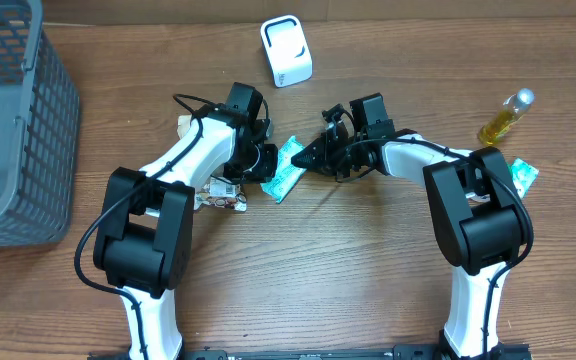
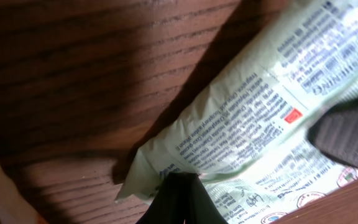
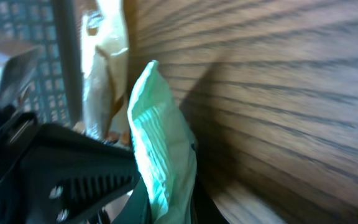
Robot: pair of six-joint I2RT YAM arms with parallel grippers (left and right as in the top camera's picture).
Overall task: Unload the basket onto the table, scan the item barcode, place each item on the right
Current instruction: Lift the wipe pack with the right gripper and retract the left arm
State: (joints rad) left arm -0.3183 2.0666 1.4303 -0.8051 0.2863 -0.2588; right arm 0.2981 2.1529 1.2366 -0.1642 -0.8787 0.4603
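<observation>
Left fingers [image 2: 178, 200] pinch one end of the packet [image 1: 284, 170]; right fingers [image 3: 73, 177] clamp the other end. It sits between them at mid-tabletop [image 1: 368, 260], well apart from the scanner [image 1: 286, 50]. Best handled by keeping the packet taut and flat, finding the barcode among the print, and turning that face squarely toward the scanner.

Wooden table [image 1: 348, 270]: grey basket [image 1: 56, 112], white scanner [image 1: 286, 50], yellow bottle [image 1: 506, 117], teal sachet [image 1: 525, 176].

Pale green packet [image 1: 286, 172] with fine black print, well below the white scanner [image 1: 286, 50].
</observation>
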